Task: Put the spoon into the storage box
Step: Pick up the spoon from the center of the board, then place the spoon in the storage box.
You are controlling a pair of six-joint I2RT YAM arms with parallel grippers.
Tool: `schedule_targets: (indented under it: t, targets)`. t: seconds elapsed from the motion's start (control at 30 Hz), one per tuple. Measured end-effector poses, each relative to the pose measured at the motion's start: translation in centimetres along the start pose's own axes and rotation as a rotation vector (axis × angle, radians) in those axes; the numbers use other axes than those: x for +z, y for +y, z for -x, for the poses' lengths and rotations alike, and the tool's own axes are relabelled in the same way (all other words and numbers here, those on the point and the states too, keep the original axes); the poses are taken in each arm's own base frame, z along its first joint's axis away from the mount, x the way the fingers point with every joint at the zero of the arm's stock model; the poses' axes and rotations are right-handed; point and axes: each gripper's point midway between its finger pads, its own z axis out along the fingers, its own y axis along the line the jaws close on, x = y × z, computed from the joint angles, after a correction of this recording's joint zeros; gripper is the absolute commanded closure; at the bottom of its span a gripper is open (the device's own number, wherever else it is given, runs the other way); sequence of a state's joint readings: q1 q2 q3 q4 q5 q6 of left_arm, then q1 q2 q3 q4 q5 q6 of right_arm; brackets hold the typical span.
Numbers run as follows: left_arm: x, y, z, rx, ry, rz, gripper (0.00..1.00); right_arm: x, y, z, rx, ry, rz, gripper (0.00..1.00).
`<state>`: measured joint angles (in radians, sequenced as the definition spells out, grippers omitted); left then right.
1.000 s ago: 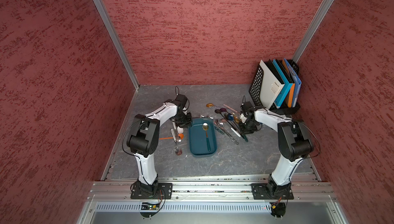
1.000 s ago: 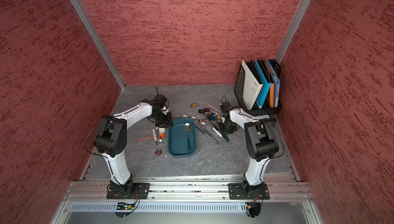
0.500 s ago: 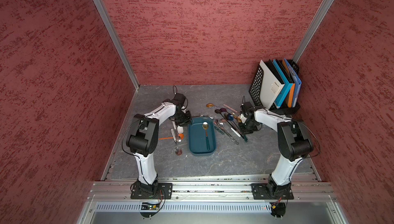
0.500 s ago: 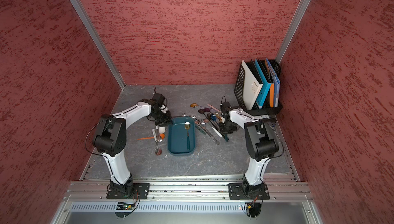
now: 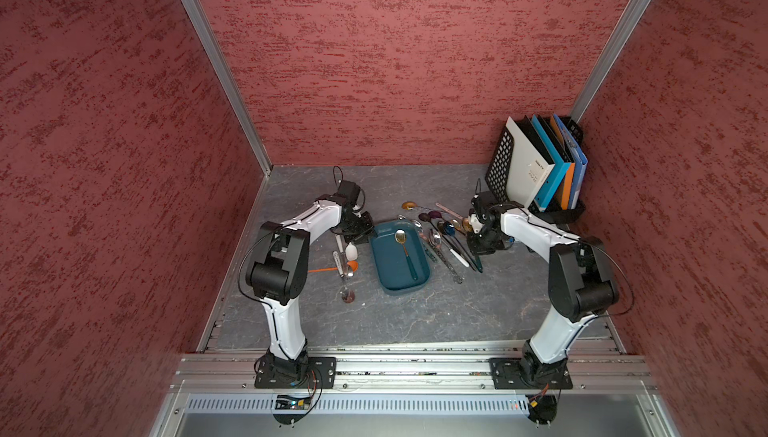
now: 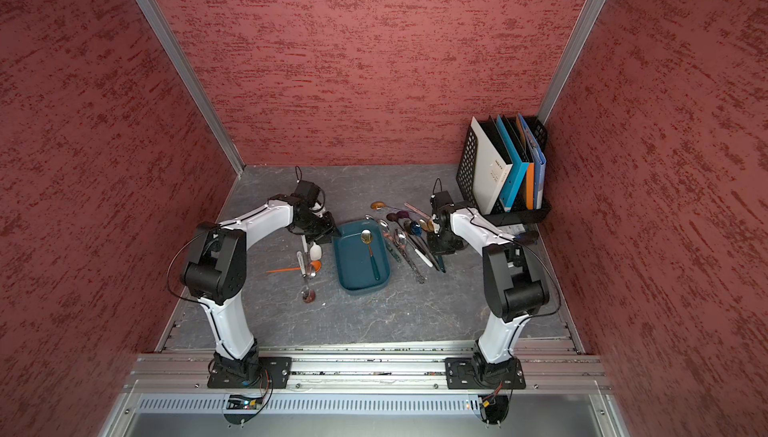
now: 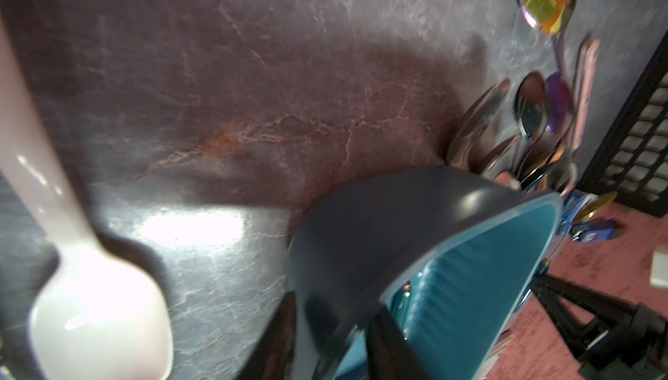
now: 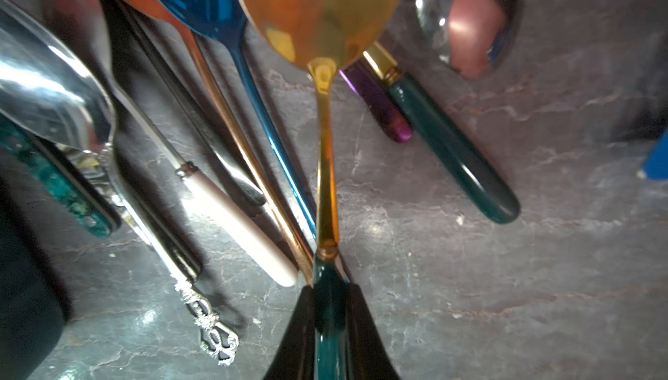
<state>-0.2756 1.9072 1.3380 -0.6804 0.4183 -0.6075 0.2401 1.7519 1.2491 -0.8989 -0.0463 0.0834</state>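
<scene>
Only right wrist view shows right end effector (image 8: 330, 293) clenching spoon (image 8: 325, 165); left end effector (image 7: 332, 309) straddles storage box (image 7: 379, 222), grip unclear.

Your storage box (image 5: 386, 256) now sits slightly farther back and skewed. Your left gripper (image 7: 332, 306) stands wider at its corner, and your right gripper (image 8: 330, 289) pinches tighter on the teal-handled spoon (image 8: 327, 165).

Storage box (image 5: 387, 266): shallow dark teal tray with rounded corners, lying open side up, also seen in a top view (image 6: 353, 266). First spoon (image 5: 406, 256): gold bowl and teal handle, lying lengthwise inside the box. Second spoon (image 8: 325, 165): gold bowl and neck, with its teal handle clamped in the right gripper (image 8: 327, 289).
</scene>
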Motion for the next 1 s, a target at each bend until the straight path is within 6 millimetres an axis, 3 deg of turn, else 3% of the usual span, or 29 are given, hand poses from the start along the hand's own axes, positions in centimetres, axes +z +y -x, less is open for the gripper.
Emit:
schedule_targets:
  t: [0.23, 0.4, 0.57, 0.67, 0.83, 1.0]
  targets:
    - [-1.1, 0.2, -1.0, 0.048, -0.021, 0.018, 0.42, -4.1, 2.9, 1.7, -0.017, -0.057, 0.045, 0.94]
    - [-4.9, -0.6, -2.3, 0.155, -0.105, 0.033, 0.38, -6.8, 7.7, 2.0, -0.092, -0.078, 0.104, 0.94]
    - [-9.1, 0.4, -5.0, 0.213, -0.173, 0.039, 0.35, -8.7, 12.9, 1.4, -0.148, -0.073, 0.176, 0.93]
    - [-10.3, 1.7, -6.5, 0.219, -0.184, 0.051, 0.34, -8.1, 15.4, 0.6, -0.178, -0.032, 0.197, 0.93]
    - [-10.5, 4.3, -9.0, 0.203, -0.161, 0.078, 0.33, -5.5, 18.7, -0.8, -0.233, 0.066, 0.2, 0.94]
    - [-9.9, 5.7, -10.3, 0.185, -0.134, 0.095, 0.33, -2.9, 20.1, -1.7, -0.256, 0.143, 0.188, 0.94]
